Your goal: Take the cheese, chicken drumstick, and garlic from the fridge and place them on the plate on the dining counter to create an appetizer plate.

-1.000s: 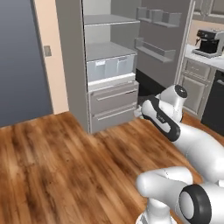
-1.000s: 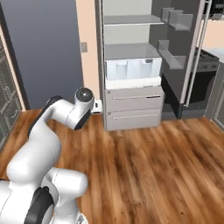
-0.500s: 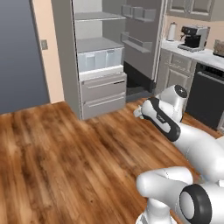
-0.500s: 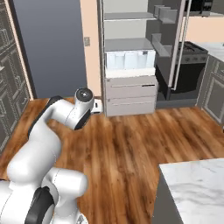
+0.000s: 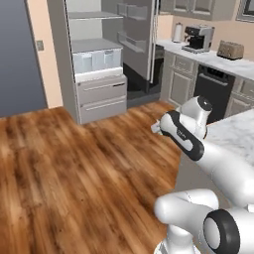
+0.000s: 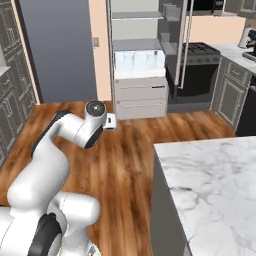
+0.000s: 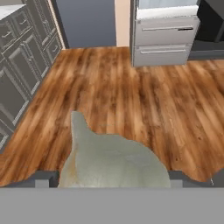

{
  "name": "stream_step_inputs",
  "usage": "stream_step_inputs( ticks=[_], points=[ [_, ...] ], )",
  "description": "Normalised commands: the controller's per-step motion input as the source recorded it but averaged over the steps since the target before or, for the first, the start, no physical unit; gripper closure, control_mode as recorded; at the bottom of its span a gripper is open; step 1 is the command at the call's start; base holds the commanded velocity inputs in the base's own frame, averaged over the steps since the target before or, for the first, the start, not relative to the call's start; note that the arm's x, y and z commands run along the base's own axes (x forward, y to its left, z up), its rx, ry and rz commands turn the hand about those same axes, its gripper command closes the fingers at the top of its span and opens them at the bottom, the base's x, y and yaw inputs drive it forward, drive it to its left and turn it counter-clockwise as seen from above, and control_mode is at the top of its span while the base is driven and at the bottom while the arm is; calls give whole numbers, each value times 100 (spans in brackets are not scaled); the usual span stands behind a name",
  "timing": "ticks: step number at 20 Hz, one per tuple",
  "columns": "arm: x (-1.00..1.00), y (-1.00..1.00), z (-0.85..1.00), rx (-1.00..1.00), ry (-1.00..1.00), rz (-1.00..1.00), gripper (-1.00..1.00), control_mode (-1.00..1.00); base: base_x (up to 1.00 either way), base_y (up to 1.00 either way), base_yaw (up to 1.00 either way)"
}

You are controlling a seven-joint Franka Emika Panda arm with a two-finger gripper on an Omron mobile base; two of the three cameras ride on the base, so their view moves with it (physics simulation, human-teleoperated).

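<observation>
Left base view: fridge (image 5: pixel 99 74) open, far left; counter (image 5: pixel 233 134) near right, arm beside it.
Right base view: pincer (image 6: pixel 111 121) over wood floor (image 6: pixel 125 165), between fridge and counter.
Hand view: pincer clamped on garlic (image 7: pixel 113 162), which fills the gap between the tips; fridge drawers far right.

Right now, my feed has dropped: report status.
Gripper shut on garlic. Fridge stands open across wood floor. Dining counter corner close beside arm.
</observation>
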Motion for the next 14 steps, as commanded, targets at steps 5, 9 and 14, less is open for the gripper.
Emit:
stream_step_inputs(
  ticks=[5,9,14],
  points=[
    [0,0,0,0,0,0,100,100,-100,-81,0],
    [0,0,0,0,0,0,100,100,-100,-79,0],
    [0,0,0,0,0,0,100,100,-100,-76,0]
  ],
)
